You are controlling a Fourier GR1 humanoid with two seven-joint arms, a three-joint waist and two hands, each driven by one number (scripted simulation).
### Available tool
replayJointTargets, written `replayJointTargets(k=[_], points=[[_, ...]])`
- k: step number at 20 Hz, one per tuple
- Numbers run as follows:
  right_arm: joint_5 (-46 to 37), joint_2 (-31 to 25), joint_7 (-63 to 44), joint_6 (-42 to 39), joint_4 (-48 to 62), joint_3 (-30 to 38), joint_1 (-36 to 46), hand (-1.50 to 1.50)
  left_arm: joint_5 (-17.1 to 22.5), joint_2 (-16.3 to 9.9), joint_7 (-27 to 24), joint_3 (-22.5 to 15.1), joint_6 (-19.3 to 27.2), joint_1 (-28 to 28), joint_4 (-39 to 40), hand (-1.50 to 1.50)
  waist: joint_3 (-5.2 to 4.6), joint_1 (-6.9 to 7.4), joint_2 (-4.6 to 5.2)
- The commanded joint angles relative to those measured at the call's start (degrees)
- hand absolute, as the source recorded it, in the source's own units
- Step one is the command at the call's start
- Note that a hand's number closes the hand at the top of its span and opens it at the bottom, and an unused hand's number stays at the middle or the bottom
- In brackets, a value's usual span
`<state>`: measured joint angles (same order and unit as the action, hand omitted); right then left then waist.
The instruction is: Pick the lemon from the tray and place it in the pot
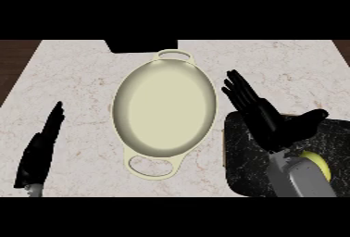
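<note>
Worktop (75,88): pale marble with thin reddish veins; dark wood shows past its left and right far corners. A black block (140,45) sits at the far edge. Cream oval pot (164,111) mid-worktop, loop handles near and far, nothing inside. Dark speckled tray (242,157) just right of it. Lemon (320,164) lies on the tray, mostly hidden by the right forearm. Right robot hand (263,118) hangs over the tray's far-left corner, fingers straight, thumb apart, holding nothing. Left robot hand (41,148) rests at left, fingers straight.

A kitchen: a pale veined marble countertop (75,88) carries a cream oval two-handled cooking pot (165,113) beside a dark speckled stone tray (240,157).
</note>
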<state>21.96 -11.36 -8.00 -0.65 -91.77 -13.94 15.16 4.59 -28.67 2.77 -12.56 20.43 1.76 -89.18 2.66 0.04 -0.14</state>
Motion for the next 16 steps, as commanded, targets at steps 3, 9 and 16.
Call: replayJointTargets(k=[3, 9, 16], points=[[-10.1, -4.3, 14.4, 5.4, -5.8, 5.0, -8.9, 1.5, -1.1, -3.3, 3.1, 3.5, 1.6, 1.4, 1.2, 0.0, -2.51, -2.33, -0.45], [-22.0, -8.2, 22.0, 28.9, -8.3, 25.5, -9.7, -1.5, 2.4, -2.5, 8.6, 6.5, 2.8, 5.0, 6.4, 0.0, -2.48, -10.59, -1.64], [-32.3, 7.0, 44.4, 42.8, -17.7, 21.1, -31.1, -1.5, 4.5, -3.5, 12.0, 7.1, 0.0, 2.8, 5.9, 0.0, -2.57, -5.36, -0.59]])
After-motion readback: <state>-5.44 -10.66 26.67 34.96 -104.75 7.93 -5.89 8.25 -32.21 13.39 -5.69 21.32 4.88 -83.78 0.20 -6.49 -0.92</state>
